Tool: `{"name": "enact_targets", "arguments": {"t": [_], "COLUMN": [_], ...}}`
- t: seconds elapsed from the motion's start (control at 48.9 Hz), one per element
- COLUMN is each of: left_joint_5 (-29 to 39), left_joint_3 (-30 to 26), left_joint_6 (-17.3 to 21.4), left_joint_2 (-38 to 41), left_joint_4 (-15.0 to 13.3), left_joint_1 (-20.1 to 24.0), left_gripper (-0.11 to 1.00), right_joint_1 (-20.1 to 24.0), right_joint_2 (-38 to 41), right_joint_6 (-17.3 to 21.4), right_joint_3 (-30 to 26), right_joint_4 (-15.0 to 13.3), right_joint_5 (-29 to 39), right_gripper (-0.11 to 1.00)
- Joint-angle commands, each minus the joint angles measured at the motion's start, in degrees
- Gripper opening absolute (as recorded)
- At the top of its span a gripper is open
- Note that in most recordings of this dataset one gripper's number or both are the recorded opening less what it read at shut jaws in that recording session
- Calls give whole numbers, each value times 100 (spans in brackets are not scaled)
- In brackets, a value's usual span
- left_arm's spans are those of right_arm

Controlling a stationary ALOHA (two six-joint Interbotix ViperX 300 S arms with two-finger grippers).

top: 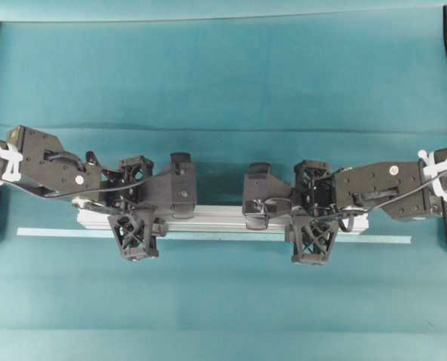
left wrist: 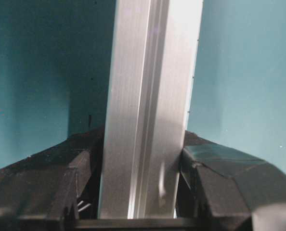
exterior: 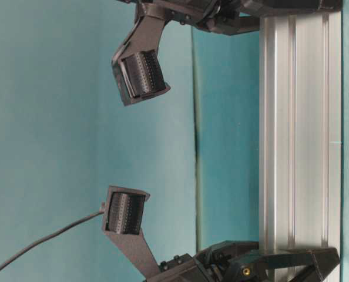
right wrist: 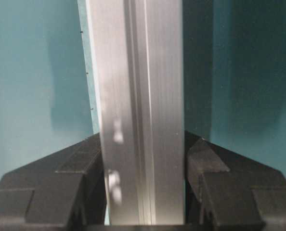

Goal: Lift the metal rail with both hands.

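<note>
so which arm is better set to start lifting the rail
Neither: left gripper and right gripper each clamp the rail, one near each end, so both should rise together.

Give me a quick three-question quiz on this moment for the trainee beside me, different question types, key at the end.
1. True or false: both grippers are closed on the metal rail.
2. Multiple choice: the pale teal strip lies (A) across the rail, (B) alongside the rail, parallel to it, (C) in the left gripper.
3. Short answer: in the overhead view, which gripper holds the rail nearer its left end?

Key
1. True. The wrist views show the left gripper and the right gripper with fingers against both sides of the rail.
2. B.
3. The left gripper.
</note>
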Motion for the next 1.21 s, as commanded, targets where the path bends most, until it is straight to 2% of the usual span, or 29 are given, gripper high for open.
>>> {"name": "enact_targets", "arguments": {"t": [0.0, 0.716, 0.756, 0.9, 0.961, 1.002, 1.022, 1.186], "left_joint_5": [-141, -316, -334, -360, -360, -360, -360, -378], "left_joint_3": [-35, 44, 62, 105, 105, 105, 105, 70], "left_joint_6": [-97, -149, -141, -167, -176, -167, -158, -88], "left_joint_2": [-44, -88, -88, -123, -123, -123, -123, -141], "left_joint_4": [-18, -18, -18, -18, -18, -18, -18, -18], "left_joint_1": [0, -62, -62, -35, -44, -53, -44, -44], "left_gripper": [39, 38, 38, 38, 39, 39, 42, 87], "right_joint_1": [18, 9, 0, -18, -18, -18, -18, -18], "right_joint_2": [53, -18, -9, -18, -26, -18, -18, -18], "right_joint_6": [-53, -26, -26, -26, -18, -26, -26, -26], "right_joint_3": [53, 229, 237, 237, 237, 237, 229, 220], "right_joint_4": [9, 105, 97, 97, 97, 97, 97, 88], "right_joint_5": [-88, -193, -185, -185, -211, -229, -237, -404], "right_gripper": [39, 39, 44, 82, 92, 94, 94, 94]}}
